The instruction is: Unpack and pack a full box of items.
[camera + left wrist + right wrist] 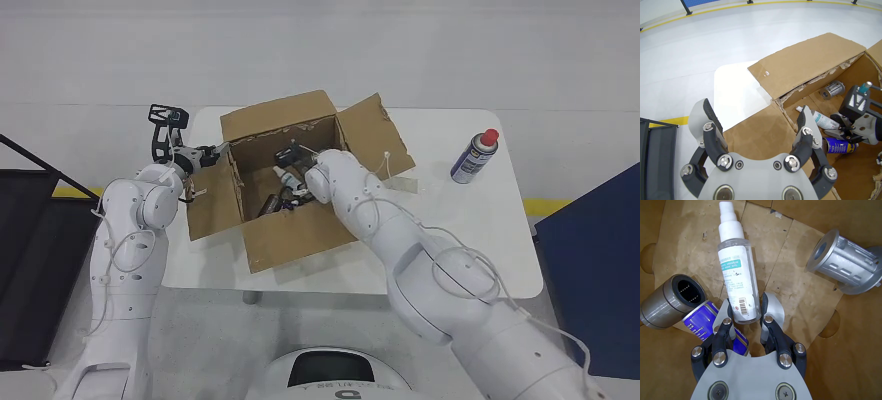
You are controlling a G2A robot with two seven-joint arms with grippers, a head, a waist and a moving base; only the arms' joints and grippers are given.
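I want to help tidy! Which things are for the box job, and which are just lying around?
Job: box, spray bottle, blue can, steel sleeve, silver spool, red-capped can.
Lying about: black rack, blue panel.

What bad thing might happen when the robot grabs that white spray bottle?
The right gripper sits at the very bottom end of the spray bottle, so once lifted the bottle might tip and slip out. The blue can lies right beside the gripper and could get bumped or pinched too.
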